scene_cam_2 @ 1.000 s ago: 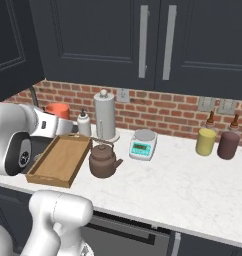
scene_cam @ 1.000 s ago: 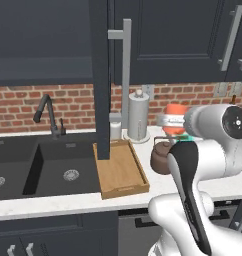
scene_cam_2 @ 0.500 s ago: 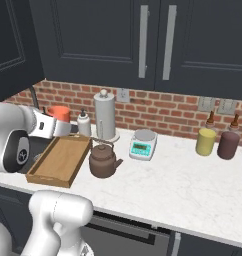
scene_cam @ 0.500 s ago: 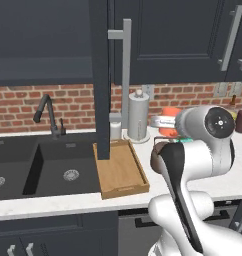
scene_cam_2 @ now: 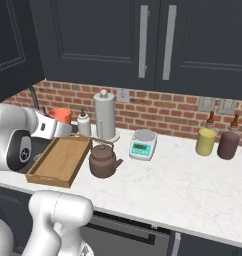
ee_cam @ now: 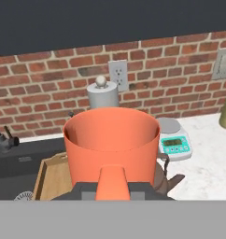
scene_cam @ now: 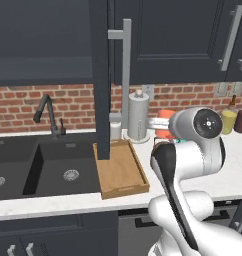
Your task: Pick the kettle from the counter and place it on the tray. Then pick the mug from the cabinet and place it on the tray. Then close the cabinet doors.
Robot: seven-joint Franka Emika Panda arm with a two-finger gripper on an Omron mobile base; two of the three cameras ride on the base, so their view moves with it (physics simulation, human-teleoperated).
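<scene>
My gripper (scene_cam_2: 54, 128) is shut on the small orange-red mug (scene_cam_2: 60, 116) and holds it upright in the air in front of the wooden tray (scene_cam_2: 59, 161), nearer to me. In the hand view the mug (ee_cam: 111, 140) looms large, its handle toward the camera. From the left base view the mug (scene_cam: 165, 120) peeks out beside my forearm, right of the tray (scene_cam: 121, 171). The dark brown kettle (scene_cam_2: 103, 160) stands on the white counter (scene_cam_2: 193, 185) just right of the tray, not on it; its spout (ee_cam: 173, 181) shows behind the mug.
An open cabinet door (scene_cam: 100, 80) with a long silver handle (scene_cam: 125, 75) hangs over the tray's back edge. A paper towel holder (scene_cam_2: 105, 115), soap bottle (scene_cam_2: 83, 123) and scale (scene_cam_2: 143, 144) line the brick wall. The black sink (scene_cam: 48, 167) is left; yellow and maroon jars (scene_cam_2: 216, 143) right.
My arm has swung left in the left base view and now covers the kettle there. The mug has come slightly left and down toward the tray.
</scene>
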